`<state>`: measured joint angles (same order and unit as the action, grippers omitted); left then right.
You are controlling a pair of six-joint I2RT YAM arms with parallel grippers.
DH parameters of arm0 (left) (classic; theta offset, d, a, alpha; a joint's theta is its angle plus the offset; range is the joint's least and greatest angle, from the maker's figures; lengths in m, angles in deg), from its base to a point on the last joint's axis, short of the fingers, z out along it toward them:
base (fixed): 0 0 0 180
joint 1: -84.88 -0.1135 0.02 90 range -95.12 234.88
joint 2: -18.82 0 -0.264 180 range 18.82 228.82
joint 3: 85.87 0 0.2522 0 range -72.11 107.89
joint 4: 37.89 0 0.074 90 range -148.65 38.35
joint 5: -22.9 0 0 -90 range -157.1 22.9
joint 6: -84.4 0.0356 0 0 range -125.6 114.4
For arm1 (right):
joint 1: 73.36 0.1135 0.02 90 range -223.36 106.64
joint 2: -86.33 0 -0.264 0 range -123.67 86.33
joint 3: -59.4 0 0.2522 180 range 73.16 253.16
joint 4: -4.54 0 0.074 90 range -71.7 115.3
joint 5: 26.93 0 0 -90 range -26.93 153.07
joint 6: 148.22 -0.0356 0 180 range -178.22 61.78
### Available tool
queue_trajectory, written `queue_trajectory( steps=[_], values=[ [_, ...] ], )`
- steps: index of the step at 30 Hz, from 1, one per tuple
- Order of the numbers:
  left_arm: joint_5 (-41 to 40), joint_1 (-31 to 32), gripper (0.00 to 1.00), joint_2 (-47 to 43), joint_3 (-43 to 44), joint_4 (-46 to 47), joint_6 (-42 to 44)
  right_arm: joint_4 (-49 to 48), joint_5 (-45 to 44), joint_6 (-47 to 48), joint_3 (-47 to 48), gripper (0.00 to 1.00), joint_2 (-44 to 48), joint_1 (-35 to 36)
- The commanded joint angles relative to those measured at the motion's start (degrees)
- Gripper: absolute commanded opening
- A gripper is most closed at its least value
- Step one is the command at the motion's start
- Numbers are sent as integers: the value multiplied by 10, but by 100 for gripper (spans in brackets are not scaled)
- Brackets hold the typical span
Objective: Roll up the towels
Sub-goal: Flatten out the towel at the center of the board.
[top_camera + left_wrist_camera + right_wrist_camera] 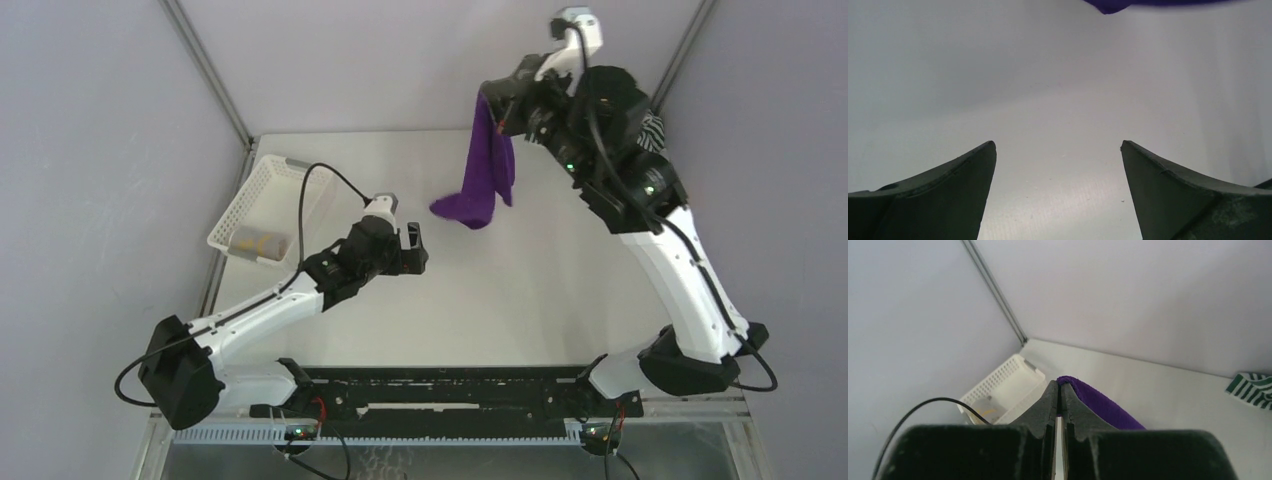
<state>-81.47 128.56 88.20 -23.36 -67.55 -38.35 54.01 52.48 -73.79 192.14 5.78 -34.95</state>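
A purple towel [487, 170] hangs from my right gripper [492, 108], which is raised high over the back of the table and shut on the towel's top edge [1083, 390]. The towel's lower end hangs above the table at about the middle. My left gripper [418, 247] hovers low over the table just left of that lower end, jaws wide open and empty [1058, 150]; a purple corner [1128, 5] shows at the top of its view. A rolled yellow-and-white towel [258, 243] lies in the white basket [262, 180]. A green-and-white striped towel [1254, 387] lies at the back right.
The white lattice basket [1008, 375] stands at the table's left edge by the side wall. Grey walls close in the back and both sides. A black rail [440, 395] runs along the near edge between the arm bases.
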Motion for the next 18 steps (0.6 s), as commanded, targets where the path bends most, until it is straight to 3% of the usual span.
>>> queue_trajectory(
  steps=[1, 12, 15, 18],
  values=[
    [21, 17, 100, -12, -15, 56, -28, 15, -50, 35, 16, 0, -37, 46],
    [-35, 17, 98, -162, -57, -34, -20, 24, -177, 151, 152, 0, -126, 197],
    [-47, 17, 98, -180, -51, -64, -9, 35, -253, 168, 177, 0, -152, 188],
    [-47, 17, 97, -175, -42, -79, 4, 75, -275, 135, 166, 0, -155, 124]
  ],
)
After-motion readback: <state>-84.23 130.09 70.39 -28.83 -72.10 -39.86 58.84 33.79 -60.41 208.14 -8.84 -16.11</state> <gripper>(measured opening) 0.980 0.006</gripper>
